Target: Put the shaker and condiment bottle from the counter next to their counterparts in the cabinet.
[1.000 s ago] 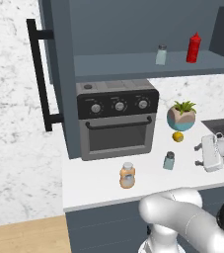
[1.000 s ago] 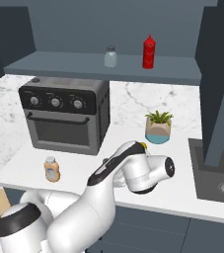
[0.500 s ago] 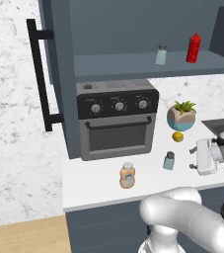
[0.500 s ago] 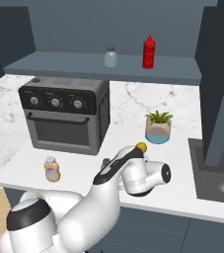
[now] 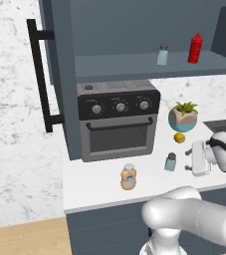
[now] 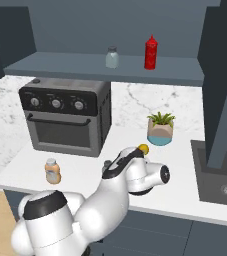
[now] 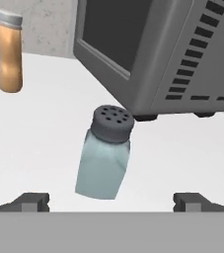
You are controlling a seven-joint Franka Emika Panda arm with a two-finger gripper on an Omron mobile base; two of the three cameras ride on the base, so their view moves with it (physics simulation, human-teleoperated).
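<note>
- Gripper [image 5: 193, 159] has its fingers apart, level with the shaker [image 5: 170, 162] and just beside it.
- Shaker and bottle [image 5: 128, 177] stand on the counter [image 5: 94, 179] before the oven [image 5: 118, 124].

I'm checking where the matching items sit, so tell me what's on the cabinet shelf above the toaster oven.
On the cabinet shelf stand a pale shaker with a grey cap and a red squeeze bottle, upright and apart. The open door hides nothing on the shelf; its far right end is cut off behind the right-hand panel.
</note>
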